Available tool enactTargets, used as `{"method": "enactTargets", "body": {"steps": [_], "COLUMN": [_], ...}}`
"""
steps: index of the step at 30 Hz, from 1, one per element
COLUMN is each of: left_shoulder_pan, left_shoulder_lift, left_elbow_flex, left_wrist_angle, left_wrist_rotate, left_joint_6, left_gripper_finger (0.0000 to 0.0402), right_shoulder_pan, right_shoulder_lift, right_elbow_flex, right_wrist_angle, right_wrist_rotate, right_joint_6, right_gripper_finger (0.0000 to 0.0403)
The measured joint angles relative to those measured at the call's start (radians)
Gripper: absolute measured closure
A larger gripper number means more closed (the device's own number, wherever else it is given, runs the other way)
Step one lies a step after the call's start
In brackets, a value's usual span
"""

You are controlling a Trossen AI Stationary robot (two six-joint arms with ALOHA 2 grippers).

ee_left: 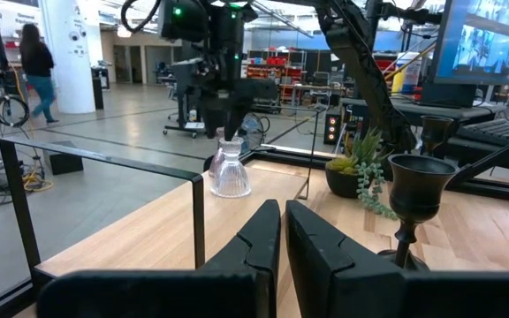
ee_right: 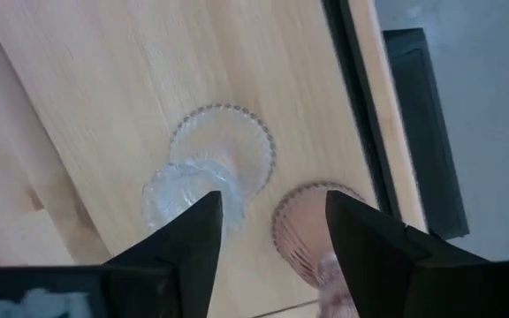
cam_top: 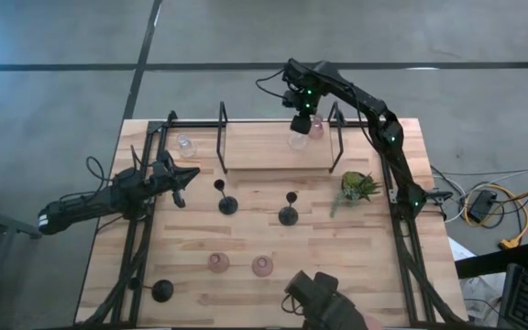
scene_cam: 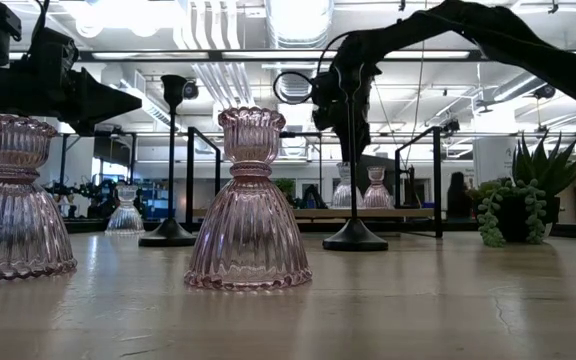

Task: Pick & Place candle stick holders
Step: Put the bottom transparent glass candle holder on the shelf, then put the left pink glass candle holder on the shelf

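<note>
On the raised shelf (cam_top: 273, 158) at the table's far side, a clear glass candle stick holder (ee_right: 208, 170) stands on its wide base beside a pink one (ee_right: 312, 231). My right gripper (ee_right: 272, 221) hangs open just above them, pointing down, one finger over the clear holder's top and the other over the pink one. Another clear holder (cam_top: 185, 144) stands on the tabletop, left of the shelf. Black stemmed holders (cam_top: 227, 203) (cam_top: 289, 215) (cam_top: 161, 291) and two pink holders (cam_top: 218, 263) (cam_top: 262, 266) stand on the tabletop. My left gripper (ee_left: 283, 231) waits shut at the left edge.
Black metal frames (cam_top: 222, 137) (cam_top: 337, 137) rise at the ends of the shelf. A small green plant (cam_top: 357, 186) stands right of the shelf. A dark object (cam_top: 314, 291) sits at the near edge. A person (ee_left: 34, 62) walks in the room beyond.
</note>
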Motion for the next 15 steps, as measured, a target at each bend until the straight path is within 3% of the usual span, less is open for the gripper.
{"method": "enactTargets", "body": {"steps": [15], "left_shoulder_pan": [0.0], "left_shoulder_lift": [0.0], "left_elbow_flex": [0.0], "left_wrist_angle": [0.0], "left_wrist_rotate": [0.0], "left_joint_6": [0.0], "left_gripper_finger": [0.0376], "right_shoulder_pan": [0.059], "right_shoulder_lift": [-0.22], "right_elbow_flex": [0.0], "right_wrist_angle": [-0.005], "right_wrist_rotate": [-0.006], "right_joint_6": [0.067], "right_gripper_finger": [0.0223]}}
